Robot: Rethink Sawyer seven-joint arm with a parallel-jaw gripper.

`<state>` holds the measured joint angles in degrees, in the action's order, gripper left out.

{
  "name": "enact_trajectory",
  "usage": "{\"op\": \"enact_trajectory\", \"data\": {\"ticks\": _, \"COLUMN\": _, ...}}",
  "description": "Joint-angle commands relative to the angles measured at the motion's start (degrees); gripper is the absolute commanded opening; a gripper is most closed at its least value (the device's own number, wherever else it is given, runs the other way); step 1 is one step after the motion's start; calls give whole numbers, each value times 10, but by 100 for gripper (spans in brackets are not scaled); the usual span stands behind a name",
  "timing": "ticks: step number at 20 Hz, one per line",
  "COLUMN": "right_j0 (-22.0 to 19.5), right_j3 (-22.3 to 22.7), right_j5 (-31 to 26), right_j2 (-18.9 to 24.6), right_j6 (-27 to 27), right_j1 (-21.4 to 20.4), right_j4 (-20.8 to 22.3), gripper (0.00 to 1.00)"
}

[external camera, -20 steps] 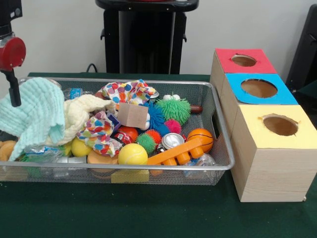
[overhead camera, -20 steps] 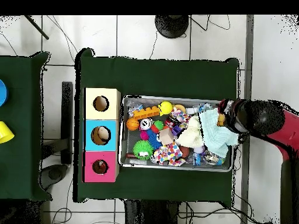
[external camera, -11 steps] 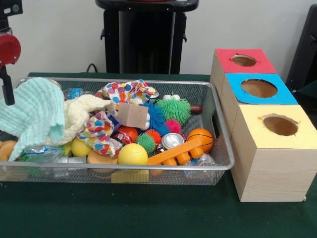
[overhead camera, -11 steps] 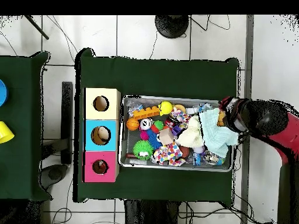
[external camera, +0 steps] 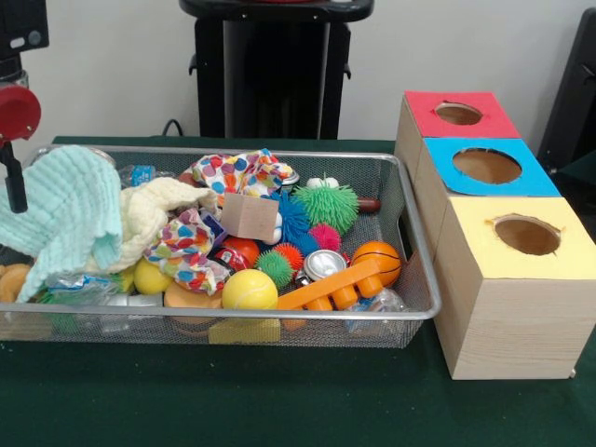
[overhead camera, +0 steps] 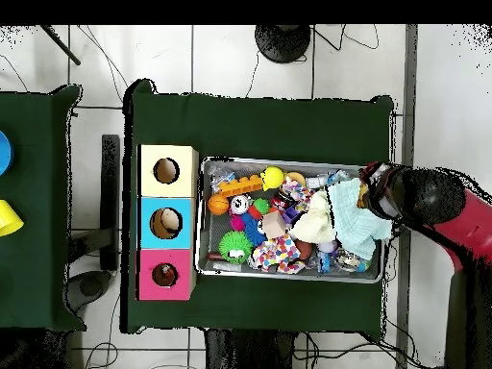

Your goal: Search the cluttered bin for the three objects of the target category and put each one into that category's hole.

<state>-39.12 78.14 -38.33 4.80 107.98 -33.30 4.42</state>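
A wire mesh bin (external camera: 233, 315) holds a jumble of toys and cloths. A mint green cloth (external camera: 65, 209) lies bunched at the bin's left end in the front view, and my gripper (external camera: 13, 182) hangs right beside its upper left edge. From overhead the gripper (overhead camera: 371, 192) sits over the bin's right end, at the mint cloth (overhead camera: 356, 219). Three wooden boxes stand beside the bin, each with a round hole: a red-topped box (external camera: 458, 114), a blue-topped box (external camera: 487, 166) and a yellow-topped box (external camera: 526, 235).
In the bin lie a cream cloth (external camera: 154, 209), a polka-dot cloth (external camera: 237, 174), a wooden block (external camera: 249, 216), a green spiky ball (external camera: 326, 205), a yellow ball (external camera: 249, 291), a small basketball (external camera: 377, 261), a can (external camera: 323, 264) and an orange toy (external camera: 331, 287).
The gripper has shifted a little toward the left edge of the front view and slightly down. Other items have not moved.
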Motion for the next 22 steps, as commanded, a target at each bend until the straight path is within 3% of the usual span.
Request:
{"op": "enact_trajectory", "data": {"ticks": 1, "right_j0": 32, "right_j3": 42, "right_j5": 41, "right_j2": -18, "right_j6": 156, "right_j1": 30, "right_j4": -32, "gripper": 100}}
{"op": "enact_trajectory", "data": {"ticks": 11, "right_j0": 56, "right_j3": 32, "right_j5": 49, "right_j2": -43, "right_j6": 144, "right_j1": 42, "right_j4": -61, "gripper": 100}}
{"op": "enact_trajectory", "data": {"ticks": 22, "right_j0": 53, "right_j3": 25, "right_j5": 73, "right_j2": -35, "right_j6": 119, "right_j1": 74, "right_j4": -89, "gripper": 100}}
